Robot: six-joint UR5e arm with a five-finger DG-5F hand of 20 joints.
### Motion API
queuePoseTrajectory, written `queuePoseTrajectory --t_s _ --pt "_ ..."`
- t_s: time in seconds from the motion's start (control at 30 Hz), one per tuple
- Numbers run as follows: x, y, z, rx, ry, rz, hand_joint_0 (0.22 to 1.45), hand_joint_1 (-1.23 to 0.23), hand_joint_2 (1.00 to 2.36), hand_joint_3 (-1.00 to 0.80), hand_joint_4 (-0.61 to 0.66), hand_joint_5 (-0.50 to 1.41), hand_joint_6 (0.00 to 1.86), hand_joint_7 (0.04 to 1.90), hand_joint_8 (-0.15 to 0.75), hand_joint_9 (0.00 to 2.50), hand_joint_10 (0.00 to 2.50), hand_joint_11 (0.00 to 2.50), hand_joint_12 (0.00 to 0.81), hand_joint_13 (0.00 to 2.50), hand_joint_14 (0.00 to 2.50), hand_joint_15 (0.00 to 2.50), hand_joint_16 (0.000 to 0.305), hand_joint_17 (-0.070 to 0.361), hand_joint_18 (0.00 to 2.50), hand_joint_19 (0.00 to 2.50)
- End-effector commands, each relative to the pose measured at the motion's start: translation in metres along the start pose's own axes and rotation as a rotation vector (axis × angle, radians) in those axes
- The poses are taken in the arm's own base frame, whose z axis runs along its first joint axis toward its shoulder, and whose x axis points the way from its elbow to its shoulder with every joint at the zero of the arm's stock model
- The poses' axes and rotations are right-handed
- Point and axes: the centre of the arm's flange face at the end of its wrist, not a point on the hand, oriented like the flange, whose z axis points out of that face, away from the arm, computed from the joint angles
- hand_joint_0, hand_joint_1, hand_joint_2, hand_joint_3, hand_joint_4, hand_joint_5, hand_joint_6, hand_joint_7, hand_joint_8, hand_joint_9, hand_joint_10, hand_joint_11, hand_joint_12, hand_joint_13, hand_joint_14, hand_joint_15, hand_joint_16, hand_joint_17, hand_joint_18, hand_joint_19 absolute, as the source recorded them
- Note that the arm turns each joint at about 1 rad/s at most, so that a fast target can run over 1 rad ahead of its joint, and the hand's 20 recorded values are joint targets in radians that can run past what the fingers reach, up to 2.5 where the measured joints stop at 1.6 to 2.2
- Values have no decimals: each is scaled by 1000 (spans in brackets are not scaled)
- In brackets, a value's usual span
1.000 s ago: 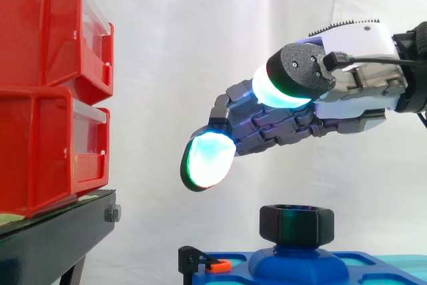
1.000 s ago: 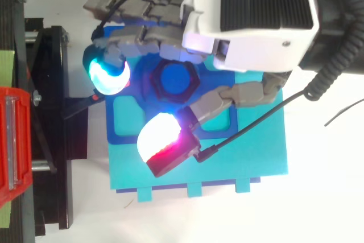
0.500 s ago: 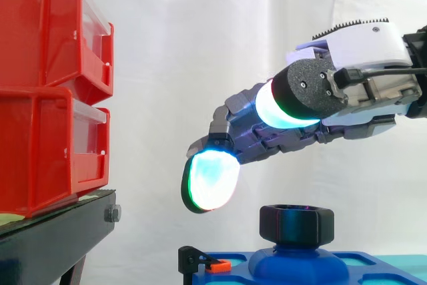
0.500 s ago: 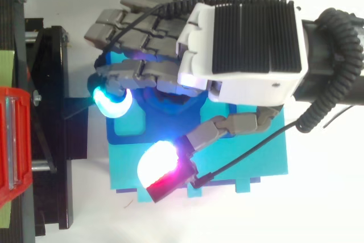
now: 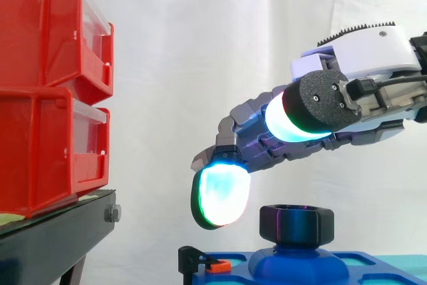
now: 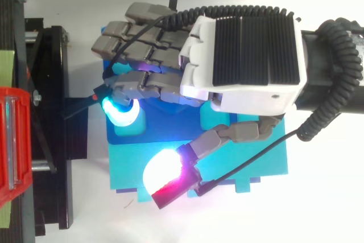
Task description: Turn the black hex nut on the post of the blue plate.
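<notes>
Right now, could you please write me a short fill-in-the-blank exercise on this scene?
1. The hand hangs ___ the nut, without touching it.
2. The nut sits on the post of the ___ plate.
3. The two stacked bins on the stand are ___.

Missing words: above; blue; red.

No text, label, number or sign can be read: not on the red bins (image 5: pixel 53 91), not on the blue plate (image 5: pixel 373 273), not on the black hex nut (image 5: pixel 297 225), not on the hand (image 6: pixel 244 55).
</notes>
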Motion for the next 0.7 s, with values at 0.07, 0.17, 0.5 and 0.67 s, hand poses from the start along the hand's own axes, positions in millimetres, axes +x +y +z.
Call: queuePoseTrajectory --t_s 0.07,0.17,0.5,0.67 --pt "1 0 -1 -1 7 -1 469 -322 1000 -500 195 -219 502 1049 230 111 0 18 366 96 2 31 58 131 0 82" --pt "2 -1 -2 4 20 -3 469 -321 1000 -500 197 -217 502 1066 230 110 0 18 365 97 1 32 58 131 0 75" --pt "3 -6 -7 27 58 -9 468 -343 1000 -500 209 -210 502 1079 237 144 0 0 370 130 0 7 59 133 0 45" --pt "4 -8 -7 28 59 -12 470 -320 1000 -500 200 -211 501 1134 231 113 0 26 366 101 0 33 58 130 0 77"
